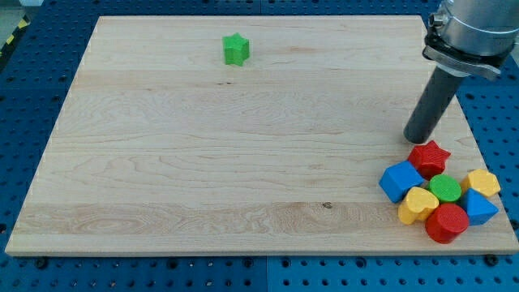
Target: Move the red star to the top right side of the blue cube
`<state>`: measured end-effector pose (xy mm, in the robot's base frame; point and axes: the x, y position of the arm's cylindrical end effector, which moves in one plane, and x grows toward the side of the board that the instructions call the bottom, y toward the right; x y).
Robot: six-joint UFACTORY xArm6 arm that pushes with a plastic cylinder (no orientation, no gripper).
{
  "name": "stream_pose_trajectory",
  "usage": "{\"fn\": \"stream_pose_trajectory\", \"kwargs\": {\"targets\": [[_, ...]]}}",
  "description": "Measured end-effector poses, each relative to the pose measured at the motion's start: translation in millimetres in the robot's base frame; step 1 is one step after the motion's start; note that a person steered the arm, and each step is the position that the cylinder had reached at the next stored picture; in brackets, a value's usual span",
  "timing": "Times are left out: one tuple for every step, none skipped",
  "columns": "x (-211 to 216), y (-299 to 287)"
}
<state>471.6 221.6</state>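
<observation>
Nearest the view's bottom, well below my tip, a red cylinder-like block (447, 223) sits by the edge of the wooden counter (203, 162), with a yellow heart (418, 203) just to its left and a blue block (480, 208) of unclear shape just to its right. Slightly farther up, a green cylinder (444, 188) sits in the middle of the cluster, a yellow block (484, 182) lies to its right, and the blue cube (401, 180) lies at the cluster's left side, below and a little left of my tip. The red star (429, 156) rests at the top of the cluster, directly under my tip and just above and right of the blue cube, touching or nearly touching it. My tip (418, 141) stands on the counter just above the red star, almost against its upper edge. There is no claw to judge here, only the dark rod (431, 105). Far off to the left and upward from my tip, a green star (236, 49) sits alone near the counter's top edge.
</observation>
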Motion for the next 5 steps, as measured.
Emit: {"fn": "stream_pose_trajectory", "kwargs": {"targets": [[18,16],[21,16],[21,16],[-17,5],[-31,-12]]}}
